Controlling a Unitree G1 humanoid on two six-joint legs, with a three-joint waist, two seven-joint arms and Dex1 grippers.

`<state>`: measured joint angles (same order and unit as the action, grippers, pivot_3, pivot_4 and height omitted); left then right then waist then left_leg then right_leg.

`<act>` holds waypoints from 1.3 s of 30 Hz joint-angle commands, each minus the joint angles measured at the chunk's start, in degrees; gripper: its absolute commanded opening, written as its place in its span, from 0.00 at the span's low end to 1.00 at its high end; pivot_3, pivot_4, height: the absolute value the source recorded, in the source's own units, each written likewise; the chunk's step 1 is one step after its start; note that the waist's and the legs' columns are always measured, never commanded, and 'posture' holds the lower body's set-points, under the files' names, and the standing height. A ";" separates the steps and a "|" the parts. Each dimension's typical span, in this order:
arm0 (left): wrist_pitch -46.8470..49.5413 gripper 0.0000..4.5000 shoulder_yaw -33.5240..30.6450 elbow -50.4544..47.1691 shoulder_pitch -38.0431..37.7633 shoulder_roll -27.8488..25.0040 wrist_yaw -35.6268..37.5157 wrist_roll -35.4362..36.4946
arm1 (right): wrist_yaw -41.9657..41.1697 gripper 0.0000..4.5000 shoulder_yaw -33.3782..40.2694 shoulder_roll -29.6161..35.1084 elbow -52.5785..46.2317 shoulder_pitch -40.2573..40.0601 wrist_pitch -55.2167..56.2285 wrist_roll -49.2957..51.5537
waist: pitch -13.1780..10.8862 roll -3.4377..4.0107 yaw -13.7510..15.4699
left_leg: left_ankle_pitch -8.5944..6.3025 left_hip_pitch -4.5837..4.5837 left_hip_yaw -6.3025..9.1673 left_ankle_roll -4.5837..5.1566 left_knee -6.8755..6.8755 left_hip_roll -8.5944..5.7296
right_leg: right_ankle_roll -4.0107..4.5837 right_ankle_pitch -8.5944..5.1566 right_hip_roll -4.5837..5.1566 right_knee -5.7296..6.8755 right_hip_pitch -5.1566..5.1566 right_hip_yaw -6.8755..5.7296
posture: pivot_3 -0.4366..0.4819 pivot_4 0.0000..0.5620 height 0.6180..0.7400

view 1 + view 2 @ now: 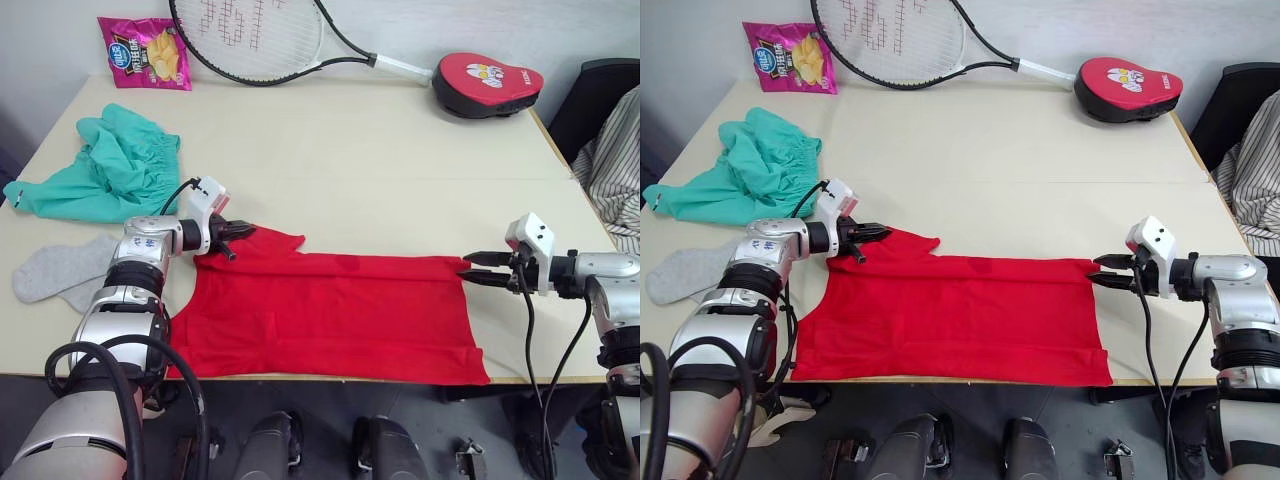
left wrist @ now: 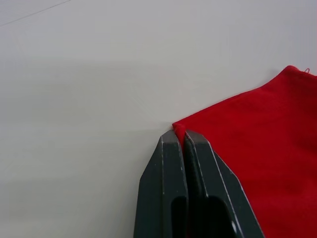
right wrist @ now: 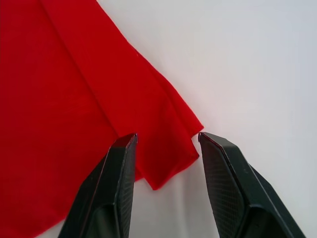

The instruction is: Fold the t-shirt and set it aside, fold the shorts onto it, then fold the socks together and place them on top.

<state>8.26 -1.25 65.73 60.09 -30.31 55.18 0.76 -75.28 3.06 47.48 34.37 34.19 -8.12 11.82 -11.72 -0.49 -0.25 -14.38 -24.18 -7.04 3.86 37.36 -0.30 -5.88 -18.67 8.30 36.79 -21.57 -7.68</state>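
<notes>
Flat along the near edge of the table (image 1: pixel 400 150) lies the t-shirt (image 1: pixel 330 315), spread red and wide between the two arms. At its far left corner the left gripper (image 1: pixel 240 232) has its fingers pressed together on a pinch of the cloth — the left wrist view shows the red edge caught between the tips. At the far right corner the right gripper (image 1: pixel 478 268) sits with its fingers parted, a folded corner of the shirt lying between them — not clamped. Shorts (image 1: pixel 110 165) lie bunched at the table's left, with the socks (image 1: pixel 62 270) nearer, just beside the left arm. Along the far edge rest a racket (image 1: pixel 260 35), a snack bag (image 1: pixel 145 50) and a red padded case (image 1: pixel 488 83).
</notes>
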 commanded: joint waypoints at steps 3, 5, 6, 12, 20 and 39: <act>0.59 0.00 0.59 -0.05 -1.28 -0.57 0.56 -0.69 | -1.01 0.44 1.32 1.92 -3.50 -0.64 -2.23 1.49 | 0.00 0.00 -0.01 | 0.00 0.00 0.01 0.00 0.00 0.00 | 0.00 0.00 0.00 0.00 0.00 -0.01 | 0.48 0.27 1.00; 0.57 0.00 0.64 -0.07 -1.24 -0.48 0.53 -0.72 | -1.20 0.44 1.18 1.92 -3.64 -0.59 -2.67 1.42 | 0.00 0.00 -0.01 | 0.00 0.00 0.00 0.00 0.00 0.00 | 0.00 0.00 0.00 0.00 0.00 0.00 | 0.48 0.27 1.00; 0.56 0.00 0.65 -0.04 -1.19 -0.45 0.50 -0.73 | -1.22 0.44 1.17 1.86 -3.62 -0.53 -2.75 1.34 | 0.00 0.00 -0.01 | 0.00 0.00 0.00 0.00 0.00 0.00 | 0.00 0.00 0.00 0.00 0.00 0.00 | 0.48 0.27 1.00; 0.35 0.00 0.70 0.07 -1.05 -0.56 0.57 -0.81 | -0.97 0.44 0.70 1.11 -2.81 -0.44 -2.45 0.68 | 0.00 0.00 -0.01 | 0.00 0.00 0.00 0.00 0.00 0.00 | 0.00 0.00 0.00 0.00 0.00 -0.01 | 0.48 0.27 1.00; 0.48 0.00 0.75 -0.30 -0.89 -1.05 0.99 -0.82 | -1.19 0.11 0.25 1.02 -2.09 -0.34 -2.09 0.26 | 0.00 0.00 -0.03 | 0.00 0.00 0.00 0.00 0.00 0.00 | 0.00 0.00 0.00 0.00 0.00 -0.01 | 0.48 0.27 1.00; -12.75 0.00 -6.07 -17.88 -8.28 -5.03 15.99 10.05 | -4.11 0.01 3.51 3.84 -9.56 -5.54 4.59 3.22 | 0.00 0.00 -0.05 | 0.00 -0.03 0.01 0.00 -0.05 0.00 | 0.00 0.00 0.02 -0.05 -0.02 -0.03 | 0.48 0.27 1.00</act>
<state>-2.93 -5.54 52.62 53.02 -33.87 68.54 7.82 -78.73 3.81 49.62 27.59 29.37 -5.19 13.22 -11.73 -0.49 -0.30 -14.38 -24.20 -7.03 3.85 37.31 -0.30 -5.88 -18.67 8.32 36.74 -21.59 -7.71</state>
